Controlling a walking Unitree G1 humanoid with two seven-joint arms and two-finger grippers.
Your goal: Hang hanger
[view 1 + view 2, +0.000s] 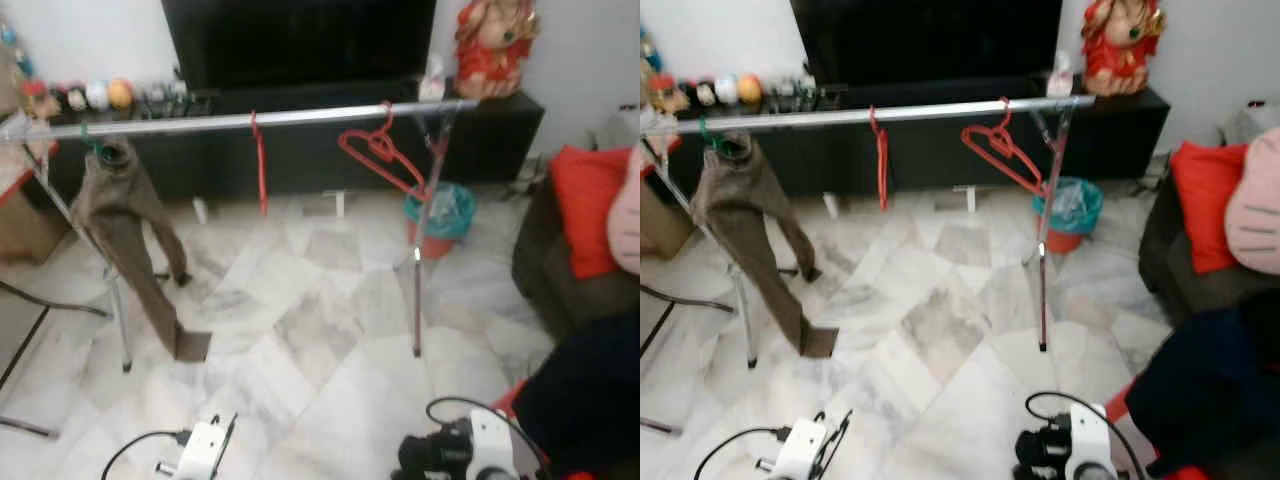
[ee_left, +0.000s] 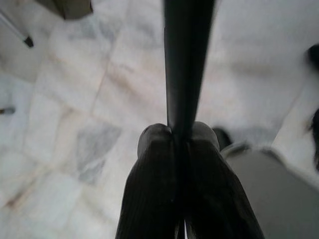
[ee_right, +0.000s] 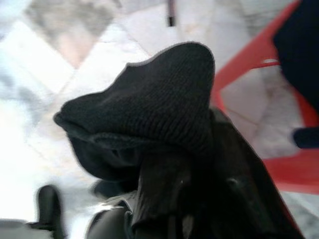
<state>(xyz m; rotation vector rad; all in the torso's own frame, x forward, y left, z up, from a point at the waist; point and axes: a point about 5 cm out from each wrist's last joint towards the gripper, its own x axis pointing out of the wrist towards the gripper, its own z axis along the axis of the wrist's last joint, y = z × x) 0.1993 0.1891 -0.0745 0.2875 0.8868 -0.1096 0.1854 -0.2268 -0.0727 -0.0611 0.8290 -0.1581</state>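
Marble floor (image 1: 300,330) below both grippers: left gripper (image 2: 182,134) clenched on black hanger; right gripper (image 3: 164,164) grasping black cloth (image 3: 149,109); red hanger (image 1: 380,150) ahead on rail (image 1: 240,121).

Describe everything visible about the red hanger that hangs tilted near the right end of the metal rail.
The red wire-thin clothes hanger hangs by its hook from the silver metal rail, close to the rail's right end. It looks like plastic or coated wire, with a triangular frame. It is empty and strongly tilted, one long arm sloping down to the rack's right upright leg. Whether it touches the leg is unclear.
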